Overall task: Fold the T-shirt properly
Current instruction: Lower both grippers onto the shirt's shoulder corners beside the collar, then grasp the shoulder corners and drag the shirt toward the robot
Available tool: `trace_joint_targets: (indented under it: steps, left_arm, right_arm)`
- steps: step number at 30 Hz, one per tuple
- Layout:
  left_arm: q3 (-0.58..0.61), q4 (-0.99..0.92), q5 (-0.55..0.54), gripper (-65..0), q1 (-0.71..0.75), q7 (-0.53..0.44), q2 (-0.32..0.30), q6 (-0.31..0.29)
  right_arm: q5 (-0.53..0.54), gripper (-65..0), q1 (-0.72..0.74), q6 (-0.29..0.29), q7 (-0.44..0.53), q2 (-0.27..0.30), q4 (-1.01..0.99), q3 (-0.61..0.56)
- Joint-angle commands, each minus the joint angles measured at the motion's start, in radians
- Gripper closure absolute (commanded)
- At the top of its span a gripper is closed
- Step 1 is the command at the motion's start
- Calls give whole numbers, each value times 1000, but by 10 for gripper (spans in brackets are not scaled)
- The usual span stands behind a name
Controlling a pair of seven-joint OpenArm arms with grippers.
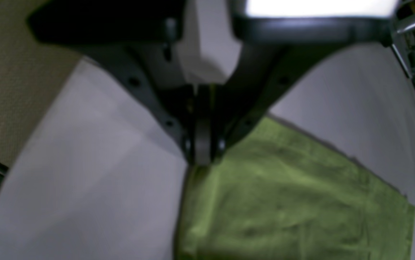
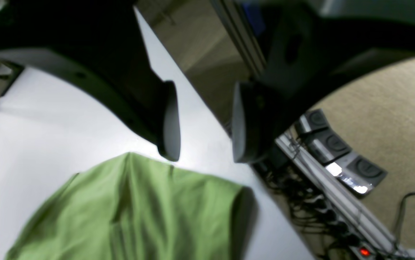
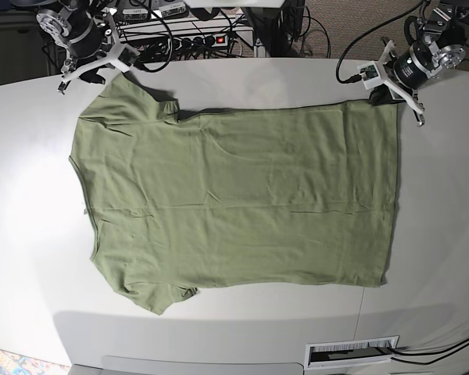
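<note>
We see a white table over beige carpet, with cables and a power strip beyond its far edge and foot pedals on the floor. The T-shirt lies flat across the table (one sleeve toward the right gripper, whose jaws gape empty above it). The left gripper is pinched closed on the T-shirt's hem corner.

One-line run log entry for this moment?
T-shirt: flat on table | left gripper: shut at hem corner | right gripper: open above sleeve, holding nothing
</note>
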Motion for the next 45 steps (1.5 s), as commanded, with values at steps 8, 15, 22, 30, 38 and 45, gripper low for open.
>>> trace_joint_targets:
  steps: [8,15,22,30,38,45]
  left_arm:
    - [-6,15,-3,0,3,-4,-14,0]
    - [-6,15,-3,0,0,-5,-14,0]
    - [-6,15,-3,0,0,-10,-14,0]
    - [-6,15,-3,0,0,-11,-14,0]
    - [-6,15,-3,0,1,-11,-14,0]
    - [-6,68,-2,0,53,48,-44,5]
  right_arm:
    - [85,-249,50,-9,50,8,5,7]
    - [102,-249,63,-6,56,-45,4,7]
    - [100,-249,69,-6,61,-57,-5,-8]
    - [94,-249,146,-6,74,-58,-162,-8]
    - [105,0,146,-7,27,-58,-129,-8]
    - [105,0,110,-8,-64,-55,1,-7]
